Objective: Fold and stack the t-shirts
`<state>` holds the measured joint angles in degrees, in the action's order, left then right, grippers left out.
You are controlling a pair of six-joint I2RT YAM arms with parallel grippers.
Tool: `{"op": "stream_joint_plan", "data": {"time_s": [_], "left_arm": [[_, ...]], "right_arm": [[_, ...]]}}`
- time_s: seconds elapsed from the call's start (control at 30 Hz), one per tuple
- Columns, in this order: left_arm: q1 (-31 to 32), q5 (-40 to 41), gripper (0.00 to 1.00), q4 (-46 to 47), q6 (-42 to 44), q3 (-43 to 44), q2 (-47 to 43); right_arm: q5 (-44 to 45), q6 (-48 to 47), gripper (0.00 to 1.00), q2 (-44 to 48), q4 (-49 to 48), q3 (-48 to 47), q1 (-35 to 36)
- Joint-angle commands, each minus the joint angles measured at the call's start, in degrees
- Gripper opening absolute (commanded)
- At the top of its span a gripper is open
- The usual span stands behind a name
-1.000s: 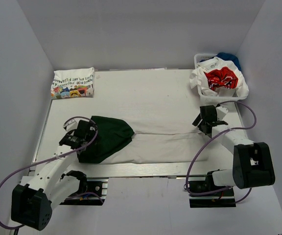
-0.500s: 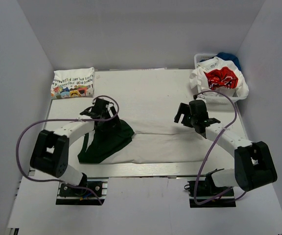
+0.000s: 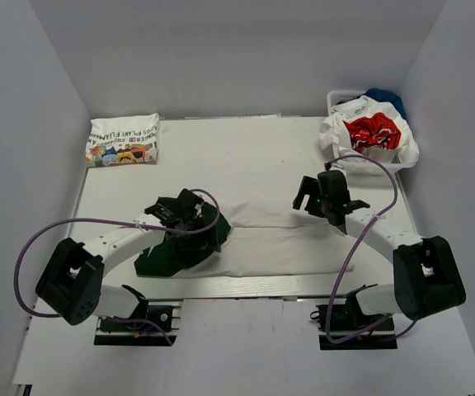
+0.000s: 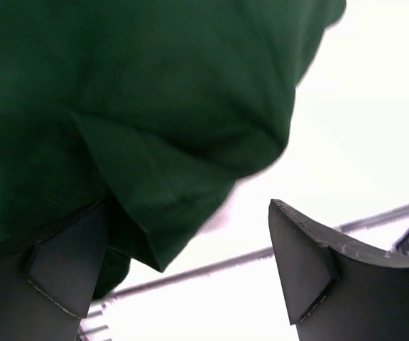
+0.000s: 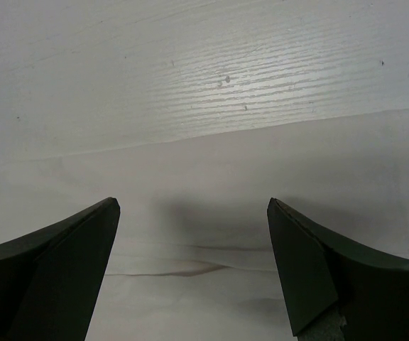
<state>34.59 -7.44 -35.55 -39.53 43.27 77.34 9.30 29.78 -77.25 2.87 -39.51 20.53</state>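
A white t-shirt (image 3: 279,239) with a dark green part (image 3: 159,256) lies as a long folded strip across the near half of the table. My left gripper (image 3: 203,233) is open and low over the green part. In the left wrist view (image 4: 189,206) a fold of green cloth (image 4: 155,142) lies against the left finger (image 4: 62,263). My right gripper (image 3: 324,198) is open over the far edge of the white cloth (image 5: 211,241), nothing between its fingers (image 5: 192,202). A folded printed t-shirt (image 3: 123,139) lies at the back left.
A white mesh basket (image 3: 341,98) at the back right holds a white tee with a red print (image 3: 372,132) and a blue cloth (image 3: 387,98). A metal rail (image 3: 246,286) runs along the table's near edge. White walls close in three sides.
My left arm swung from the shirt's left end across the green part toward its right side. My right gripper moved from the shirt's right end up-left to its far edge, then held.
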Motion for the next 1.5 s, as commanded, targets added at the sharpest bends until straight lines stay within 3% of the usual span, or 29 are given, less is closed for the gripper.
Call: {"op": "stream_joint_plan", "data": {"time_s": [0.0, 0.07, 0.1, 0.2, 0.3, 0.37, 0.43, 0.53, 0.6, 0.7, 0.83, 1.0, 1.07, 1.17, 1.23, 1.27, 1.3, 1.33, 1.37, 1.43, 1.47], "left_arm": [[2.6, -4.7, 1.0, -3.0, -1.5, -1.2, -0.9], [4.8, -9.0, 1.0, -0.8, 0.2, -1.9, -0.9], [5.9, -16.0, 1.0, 3.3, 3.9, -2.0, -2.2], [7.2, -21.9, 1.0, 6.9, 6.5, -1.3, -5.9], [7.2, -15.2, 1.0, 6.1, 8.4, 2.3, -9.2], [6.0, -2.6, 1.0, 2.4, 7.1, 5.1, -9.8], [5.3, 8.6, 1.0, -0.6, 2.2, 6.5, -7.0], [2.6, 16.6, 1.0, -4.3, -4.1, 8.0, 2.9], [-1.1, 16.7, 0.98, -4.4, -5.6, 8.8, 8.9], [-5.7, 10.4, 0.95, 2.0, -6.6, 8.8, 17.8], [-6.9, 2.1, 0.9, 6.9, -2.7, 9.4, 23.2], [-6.9, 4.4, 0.9, 8.4, -1.9, 8.6, 21.9], [-8.3, 6.7, 0.93, 8.4, -1.0, 11.7, 27.0], [-9.7, 8.1, 0.93, 6.1, 2.5, 25.7, 36.4], [-10.3, 8.1, 0.93, 4.4, 4.6, 41.1, 47.7], [-10.3, 5.9, 0.93, 2.9, 6.7, 47.8, 52.0], [-10.9, 5.3, 0.93, 0.2, 7.7, 62.5, 56.5], [-10.9, 5.2, 0.93, -2.0, 8.2, 71.0, 66.5], [-10.9, 2.2, 0.93, -3.9, 9.4, 90.0, 72.3], [-10.9, -0.8, 1.0, -5.8, 9.0, 105.9, 82.5], [-10.9, -6.1, 1.0, -1.3, 8.3, 107.2, 86.1]], "right_arm": [[1.5, 0.7, 0.9, 0.3, -0.9, 0.7, 0.0], [1.7, 0.6, 0.9, 0.3, -0.9, 0.7, -0.1], [2.2, 0.3, 0.9, -0.2, -1.2, 0.4, -0.2], [2.4, -0.5, 0.9, -1.4, -1.2, -0.8, -0.2], [3.3, -0.6, 0.9, -3.1, -0.3, -2.6, -0.5], [5.8, -0.3, 0.9, -3.6, 0.6, -3.1, -0.3], [6.1, -0.2, 0.9, -5.1, 1.4, -3.7, -0.7], [4.8, 0.0, 0.9, -7.7, 2.7, -4.9, -1.0], [4.7, 0.2, 0.9, -9.1, 3.3, -5.3, -1.2], [5.2, 0.9, 0.9, -11.9, 4.8, -5.8, -1.7], [2.9, 2.3, 0.9, -13.6, 4.5, -4.4, -1.7], [2.9, 3.0, 0.9, -13.5, 5.7, -3.7, -1.8], [2.2, 3.8, 0.9, -11.9, 6.7, -2.0, -1.1], [-1.1, 6.0, 0.9, -7.6, 7.3, 2.3, 0.6], [-2.9, 7.7, 0.9, -4.7, 8.7, 4.1, 2.4], [-3.4, 8.3, 0.9, -3.4, 9.3, 5.7, 6.5], [-5.5, 8.6, 0.9, -2.6, 9.7, 6.1, 8.1], [-6.3, 9.7, 0.9, -2.6, 10.0, 6.4, 11.9], [-7.3, 9.9, 0.9, -2.6, 11.5, 6.5, 13.7], [-8.8, 9.8, 0.9, -2.9, 11.9, 5.5, 21.5], [-8.7, 9.9, 0.9, -2.9, 13.4, 5.1, 23.1]]}}
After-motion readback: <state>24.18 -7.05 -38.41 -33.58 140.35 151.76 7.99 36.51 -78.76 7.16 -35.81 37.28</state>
